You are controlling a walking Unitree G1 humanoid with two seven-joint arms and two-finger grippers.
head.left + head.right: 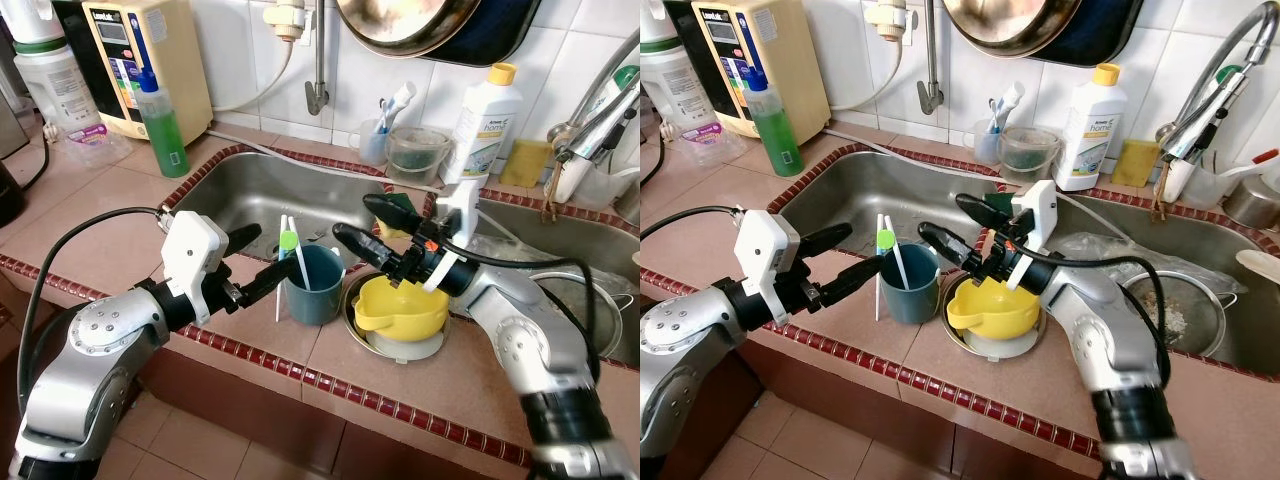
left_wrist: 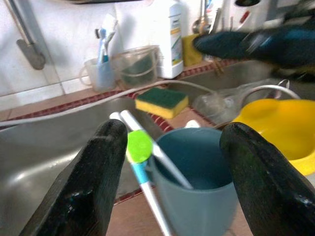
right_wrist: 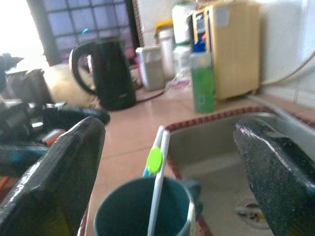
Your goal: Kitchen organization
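Right wrist view, black kettle [image 3: 106, 73] beyond teal cup [image 3: 142, 211]

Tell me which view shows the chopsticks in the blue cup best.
Left wrist view: the chopsticks sit close up between the open left gripper fingers, leaning in the blue cup. Right wrist view shows them nearer but blurred; both eye views show them smaller, beside the yellow bowl.

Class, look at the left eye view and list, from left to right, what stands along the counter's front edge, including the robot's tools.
Left tool → blue cup holding chopsticks → yellow bowl, with the right tool above it.
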